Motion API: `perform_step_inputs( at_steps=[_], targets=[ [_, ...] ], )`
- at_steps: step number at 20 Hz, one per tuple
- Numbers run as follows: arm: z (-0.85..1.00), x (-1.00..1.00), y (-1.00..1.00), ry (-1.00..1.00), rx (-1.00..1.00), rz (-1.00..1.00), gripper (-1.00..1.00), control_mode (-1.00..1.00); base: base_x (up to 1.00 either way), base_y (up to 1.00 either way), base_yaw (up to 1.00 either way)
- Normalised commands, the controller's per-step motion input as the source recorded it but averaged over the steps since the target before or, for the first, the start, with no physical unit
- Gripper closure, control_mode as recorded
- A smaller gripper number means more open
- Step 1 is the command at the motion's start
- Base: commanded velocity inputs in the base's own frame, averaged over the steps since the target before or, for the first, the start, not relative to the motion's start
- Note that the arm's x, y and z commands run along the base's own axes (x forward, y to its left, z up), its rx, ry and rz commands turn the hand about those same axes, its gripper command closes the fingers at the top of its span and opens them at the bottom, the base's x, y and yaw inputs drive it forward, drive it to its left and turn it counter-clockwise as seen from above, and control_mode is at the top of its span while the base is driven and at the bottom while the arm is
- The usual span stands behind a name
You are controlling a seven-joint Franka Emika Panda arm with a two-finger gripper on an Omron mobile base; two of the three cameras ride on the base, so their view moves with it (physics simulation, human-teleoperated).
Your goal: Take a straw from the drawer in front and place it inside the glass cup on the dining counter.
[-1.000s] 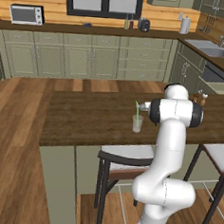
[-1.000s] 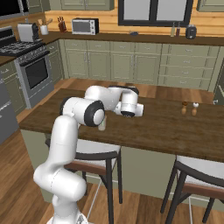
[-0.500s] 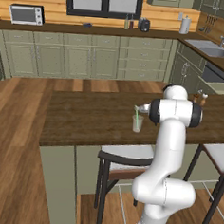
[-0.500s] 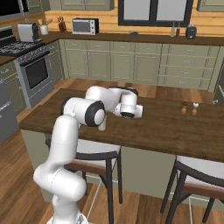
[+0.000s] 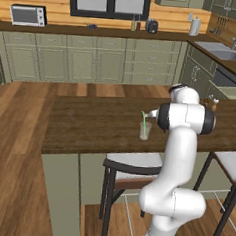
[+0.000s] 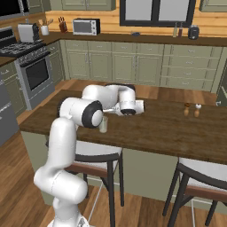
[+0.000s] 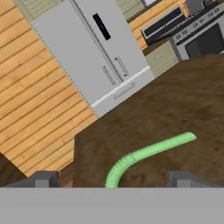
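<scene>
1 green straw stands in the glass cup, its lower part inside the clear tumbler and its top poking above the rim, leaning slightly. The cup sits upright on the dining counter, the dark wood top, near the counter's front edge and just above the stool tucked under it. In the right base view the cup shows just beside the arm's dark elbow joint. The gripper hangs just beside the straw's top, to the cup's right and a little above its rim. In the hand view the 2 fingertips stand wide apart, one to either side of the ribbed green straw, and neither touches it; the claw is spread wide and holds nothing. Farther along the counter from the cup, 2 small shakers stand side by side.
</scene>
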Motion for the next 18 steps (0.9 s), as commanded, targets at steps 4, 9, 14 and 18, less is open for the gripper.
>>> perform_step_inputs(
  at_steps=[4,9,14,18],
  targets=[
    [0.0,-0.05,0.0,0.0,-0.2,-0.07,-1.0,-1.0,0.0,0.0,0.0],
    [0.18,-0.45,-0.01,-0.01,-0.18,-0.1,-1.0,-1.0,0.0,0.0,0.0],
    [0.49,-0.39,-0.02,-0.01,-0.16,-0.12,-1.0,-1.0,0.0,0.0,0.0],
    [0.81,-0.4,0.01,-0.04,-0.15,-0.13,-1.0,-1.0,0.0,0.0,0.0]
  ],
)
